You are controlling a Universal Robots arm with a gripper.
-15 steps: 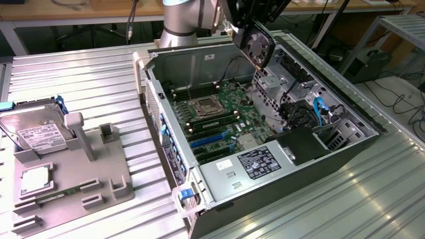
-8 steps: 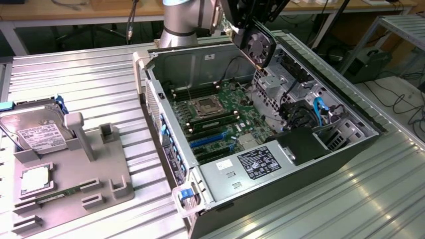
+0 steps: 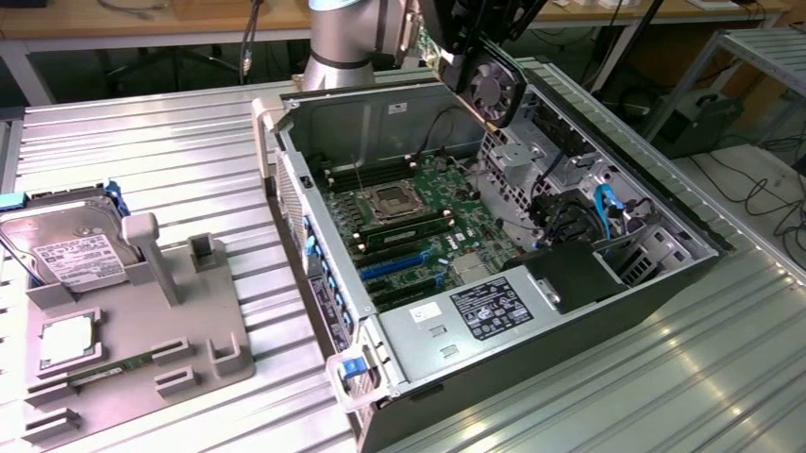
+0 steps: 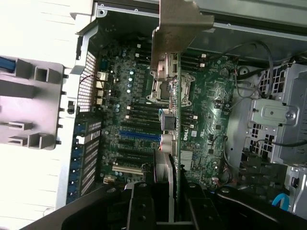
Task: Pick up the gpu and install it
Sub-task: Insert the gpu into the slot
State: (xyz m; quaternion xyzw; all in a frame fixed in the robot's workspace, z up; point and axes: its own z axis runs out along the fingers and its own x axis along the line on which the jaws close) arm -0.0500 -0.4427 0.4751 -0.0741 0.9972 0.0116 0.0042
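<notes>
My jaws are closed on the gpu, gripping it by one end. It hangs tilted just under them, its round black fan facing outward, up in the air and clear of everything else. In the wrist view the card runs edge-on out from between the two black fingers. Its silver end bracket sits at the end farthest from the jaws.

Below the jaws lies the open computer case, on its side with the motherboard facing up. The processor socket is partly behind the card's edge in the wrist view. The blue slots lie just to one side of that edge. The card is turned crosswise to the board's slots, and I cannot tell which slot it is over.

Farther out from the jaws, inside the case, I see a perforated metal drive cage with cables around it. At the end of the case farthest from the jaws is the power supply with its dark label.

The case rests on a ribbed metal worktop. Well apart from the jaws, beyond the case's rear wall, a grey fixture stands on that worktop. It carries a silver hard drive with a white label and a narrow green memory stick. The arm rises behind the case.
</notes>
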